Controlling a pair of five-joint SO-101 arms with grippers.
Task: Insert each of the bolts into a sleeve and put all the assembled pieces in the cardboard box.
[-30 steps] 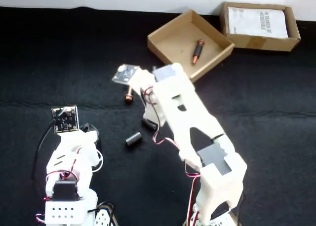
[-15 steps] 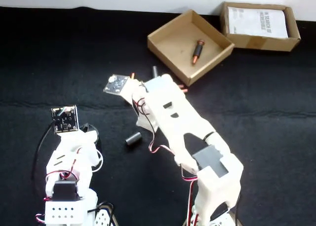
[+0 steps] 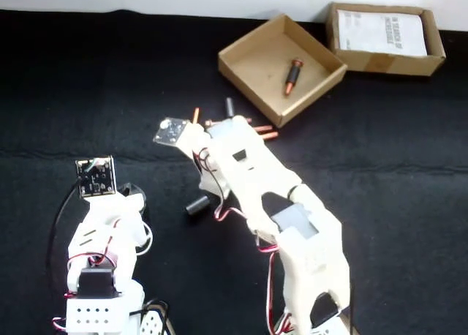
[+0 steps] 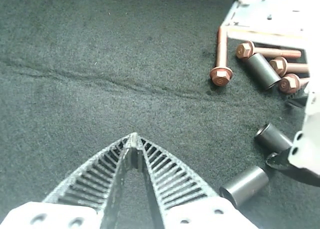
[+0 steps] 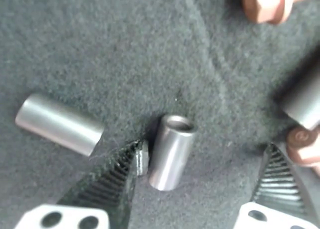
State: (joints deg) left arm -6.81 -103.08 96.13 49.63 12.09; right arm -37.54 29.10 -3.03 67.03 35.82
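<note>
On the black surface [image 3: 380, 203], about midway between the arms' bases and the far edge, the right tool [image 5: 206, 151] hangs low with its fingers spread apart around a grey sleeve [image 5: 171, 151]. The sleeve lies on the cloth just beside one toothed finger [image 5: 122, 171] and clear of the other; neither finger grips it. A second sleeve [image 5: 59, 124] lies loose on the outer side of that same finger.

The white right arm [image 3: 256, 174] stretches from the near edge toward the centre, its wrist angled to the left. Just beyond it, four copper-coloured bolts [image 4: 267, 51] lie scattered on the cloth. One rests apart to the left of the other three, and a third sleeve [image 4: 262, 70] lies among the three.

Farther back and to the right, the open cardboard box [image 3: 248, 64] sits turned at an angle, with one assembled piece [image 3: 293, 75], a bolt seated in a dark sleeve, lying on its floor. A second box [image 3: 435, 53], holding a printed sheet [image 3: 380, 31], stands at the far right, close to the first.

At the near left, the left arm [image 3: 102, 232] is folded back close to its base. The left tool [image 4: 133, 137] has its ribbed fingers brought together at the tips above the cloth, well apart from the bolts and sleeves.
</note>
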